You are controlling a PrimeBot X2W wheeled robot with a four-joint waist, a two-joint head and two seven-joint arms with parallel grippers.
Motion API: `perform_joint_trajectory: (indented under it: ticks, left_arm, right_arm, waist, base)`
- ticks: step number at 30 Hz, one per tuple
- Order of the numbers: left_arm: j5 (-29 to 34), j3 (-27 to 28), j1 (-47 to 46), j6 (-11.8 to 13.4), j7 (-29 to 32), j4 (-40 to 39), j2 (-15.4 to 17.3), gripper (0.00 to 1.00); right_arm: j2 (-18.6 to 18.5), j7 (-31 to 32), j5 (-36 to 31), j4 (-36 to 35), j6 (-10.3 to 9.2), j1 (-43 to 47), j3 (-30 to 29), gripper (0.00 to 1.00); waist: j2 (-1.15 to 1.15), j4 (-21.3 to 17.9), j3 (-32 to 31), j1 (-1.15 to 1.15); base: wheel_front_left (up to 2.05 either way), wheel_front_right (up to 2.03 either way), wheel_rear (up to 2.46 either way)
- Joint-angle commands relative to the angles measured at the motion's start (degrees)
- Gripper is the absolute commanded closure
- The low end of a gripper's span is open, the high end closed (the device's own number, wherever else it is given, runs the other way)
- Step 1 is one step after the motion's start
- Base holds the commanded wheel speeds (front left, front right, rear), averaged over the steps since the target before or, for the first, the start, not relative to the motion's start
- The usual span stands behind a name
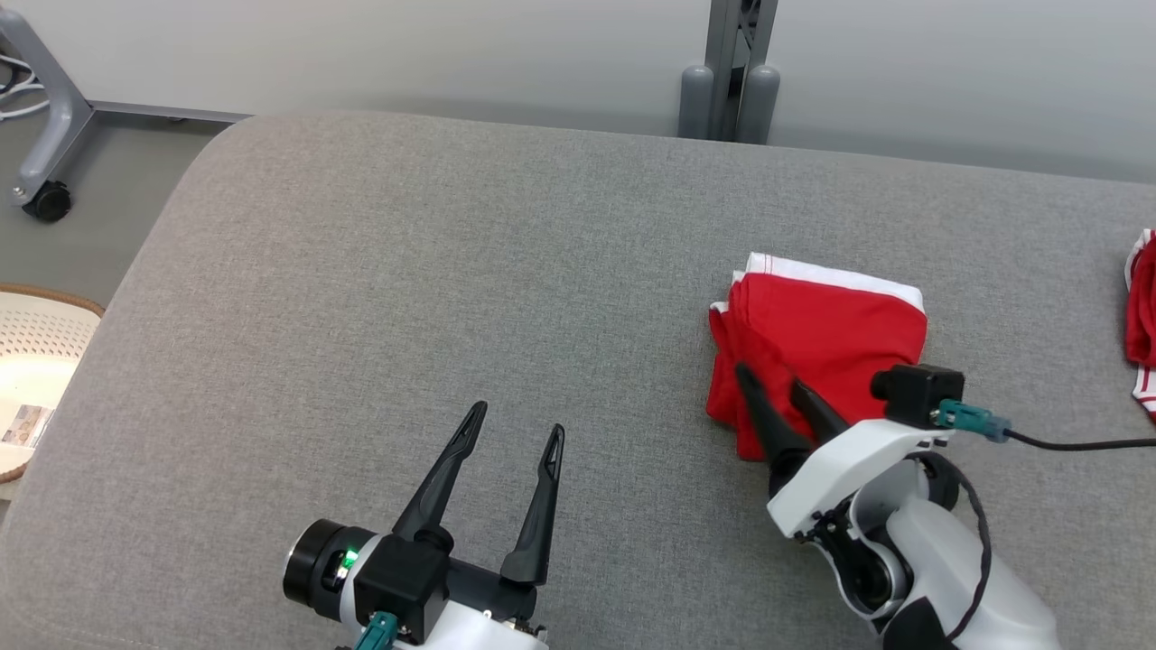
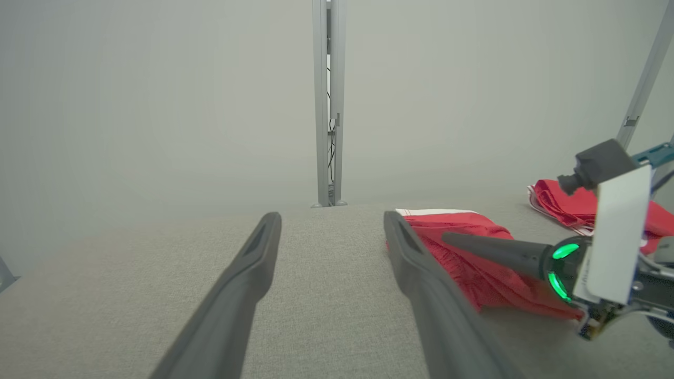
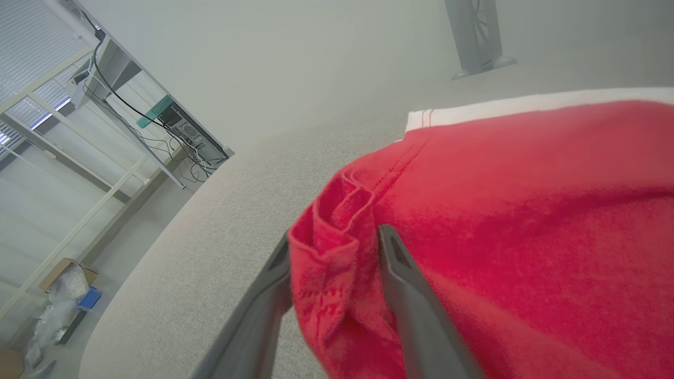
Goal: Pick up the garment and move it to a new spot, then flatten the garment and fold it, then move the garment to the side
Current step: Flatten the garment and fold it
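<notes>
At right on the table [image 1: 452,271] | folded red garment [image 1: 831,334], white band at far edge | your right gripper [image 1: 766,379] half-open astride its near-left fold, hold looks slack | left gripper [image 1: 518,417] wide open, empty, well apart; right arm nearer.

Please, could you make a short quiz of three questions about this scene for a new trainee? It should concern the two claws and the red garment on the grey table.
1. True or false: the left claw is holding the folded red garment.
2. Which colour is the band along the garment's far edge? A) white B) blue C) black
3. Fill in: a fold of the garment sits between the fingers of the ___ claw.

Key:
1. False. It stands open over the grey table, apart from the garment.
2. A.
3. The right claw.
</notes>
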Motion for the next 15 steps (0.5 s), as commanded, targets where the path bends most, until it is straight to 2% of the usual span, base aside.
perform_joint_trajectory:
  ticks: [1,7,11,15]
  left_arm:
    - [-0.2,0.1,-0.7,0.3,-0.2,0.1,0.2,0.00]
    - [0.0,0.3,-0.1,0.3,-0.2,0.4,0.2,0.00]
    - [0.0,0.8,0.6,0.5,-0.2,0.3,0.2,0.00]
    - [-0.8,1.8,1.7,0.7,-0.2,0.2,0.2,0.00]
  right_arm:
    - [0.0,0.1,0.0,-0.6,0.00,0.8,0.5,0.00]
    - [0.4,0.2,1.9,-4.9,0.00,4.1,4.2,0.00]
    - [-1.2,-1.3,2.6,-9.3,0.00,7.3,6.1,0.00]
    - [-3.3,-3.7,-0.1,-12.3,0.00,10.5,5.5,0.00]
  waist:
    - [0.00,0.0,-0.1,0.00]
    - [0.00,-1.1,-1.3,0.00]
    - [0.00,-2.7,-2.3,0.00]
    - [0.00,-5.1,-3.4,0.00]
  base:
    - [0.00,0.00,0.00]
    - [0.00,0.00,0.00]
    - [0.00,0.00,0.00]
    - [0.00,0.00,0.00]
